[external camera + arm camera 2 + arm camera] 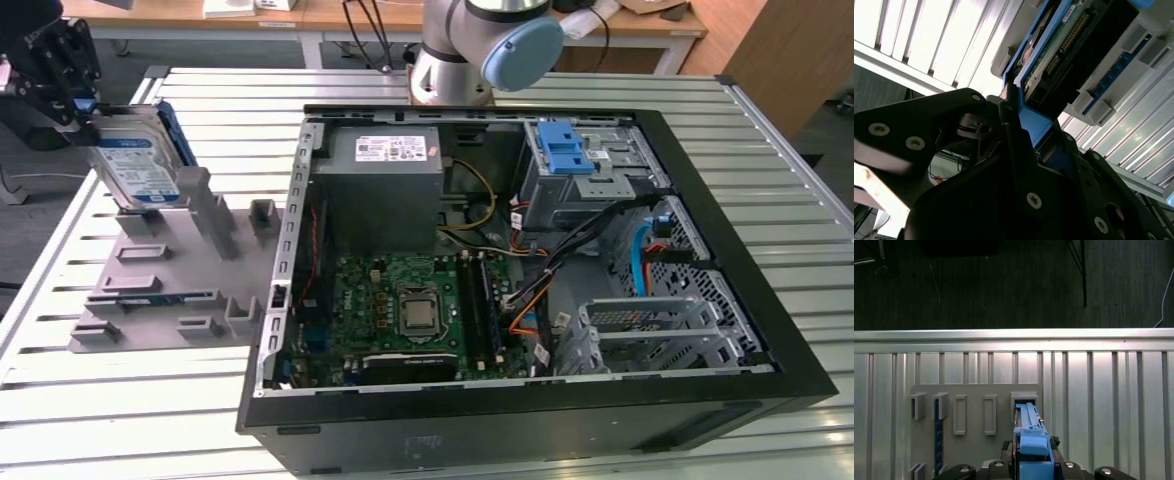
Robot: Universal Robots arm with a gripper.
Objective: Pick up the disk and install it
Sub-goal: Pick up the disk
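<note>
The end effector [86, 106] is hanging at the far edge of the exterior view's left and is clamping down on the top edge of the disk [135, 163]; the disk is standing on its edge, leaning slightly, with its white-and-blue label facing the camera; its lower edge is sitting in a slot of the grey fixture [160, 285], which is lying on the slatted metal desk [120, 425] just beside the open computer case [731, 205], on the exterior view's left of it.

In the second wrist view, the black fingers [1016, 155] are pressing against the blue carrier frame [1030, 123] that is wrapping the disk [1069, 42], whose circuit-board side is showing.

In the first wrist view, the disk [1029, 432] is appearing edge-on, lined up with one slot of the fixture [974, 407] on the desk [1104, 390].

Inside the case, the grey power-supply box [380, 190] is lying above the green motherboard [400, 310]; the blue latch piece [567, 150] is resting on the metal bay [587, 185], well apart from the disk; the arm [481, 45] is rising behind the case.
</note>
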